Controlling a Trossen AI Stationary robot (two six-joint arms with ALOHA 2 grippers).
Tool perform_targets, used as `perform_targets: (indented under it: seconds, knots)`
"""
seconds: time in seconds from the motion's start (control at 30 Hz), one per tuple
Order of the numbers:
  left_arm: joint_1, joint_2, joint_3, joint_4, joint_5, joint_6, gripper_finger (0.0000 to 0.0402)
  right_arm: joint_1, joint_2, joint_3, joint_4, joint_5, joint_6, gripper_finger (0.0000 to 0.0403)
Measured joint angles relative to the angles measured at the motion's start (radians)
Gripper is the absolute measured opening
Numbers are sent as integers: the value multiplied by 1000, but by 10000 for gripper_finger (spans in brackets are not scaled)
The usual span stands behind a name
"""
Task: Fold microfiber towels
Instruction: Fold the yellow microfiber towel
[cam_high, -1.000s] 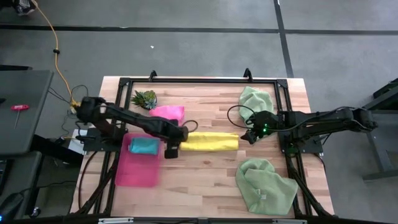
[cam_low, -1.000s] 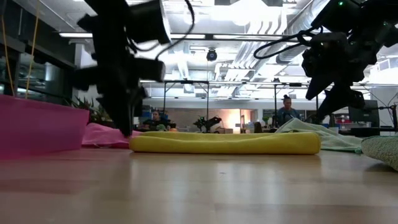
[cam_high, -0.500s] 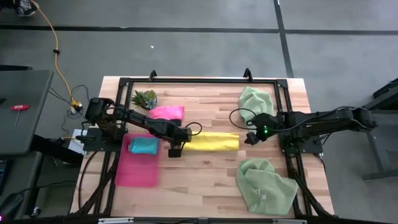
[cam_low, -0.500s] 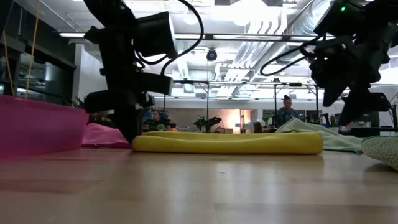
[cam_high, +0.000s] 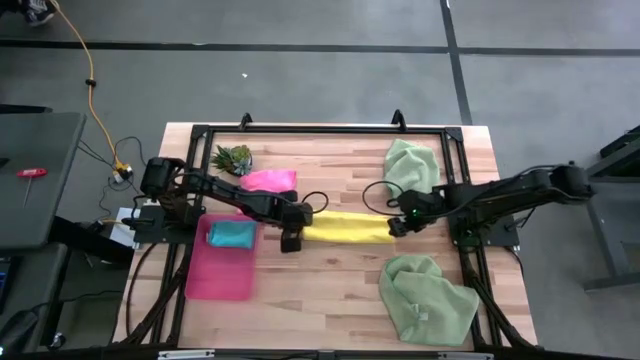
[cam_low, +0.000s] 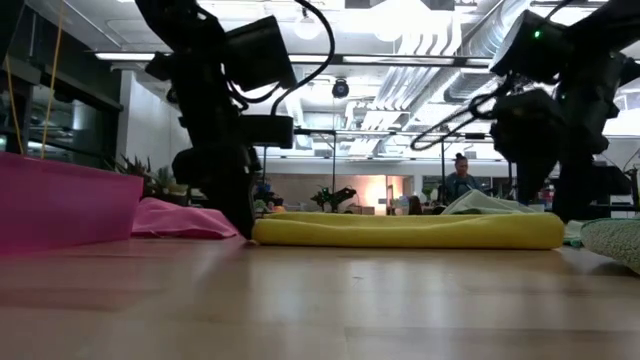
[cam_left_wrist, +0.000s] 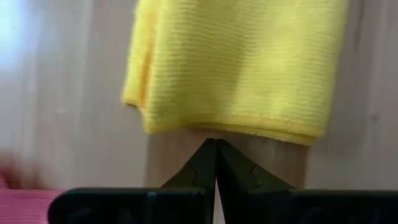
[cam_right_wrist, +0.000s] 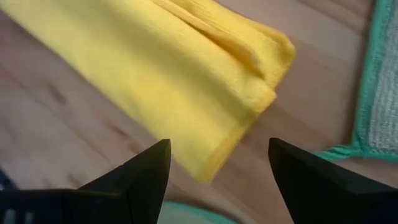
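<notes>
Two claws at the folded yellow towel (cam_high: 347, 227): left claw (cam_high: 292, 240) clenched empty, right claw (cam_high: 397, 226) spread wide.

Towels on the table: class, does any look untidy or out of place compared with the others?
Yes. Two pale green towels lie crumpled on the table's right side, unlike the folded yellow towel at the centre and the teal towel in the pink tray.

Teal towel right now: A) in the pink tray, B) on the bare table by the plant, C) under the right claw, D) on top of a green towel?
A: in the high view the teal towel lies folded inside the pink tray, at its far end.
</notes>
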Motion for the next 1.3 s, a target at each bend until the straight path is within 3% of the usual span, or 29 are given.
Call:
perform_targets:
  seconds: [0.4,0.6,0.77,1.03,1.3]
  knots:
    - [-35,-1,0,1,3,-46,0,34,162,0,205,60,102,261]
    - [-35,-2,0,4,5,-64,0,52,220,4,256,83,129,242]
    - [-35,-2,0,3,10,-64,0,52,205,2,251,107,130,186]
    - [-35,-2,0,56,45,-72,0,51,75,-2,55,110,60,15]
    - [-35,-3,0,139,47,-99,0,14,-149,-2,-154,124,79,4]
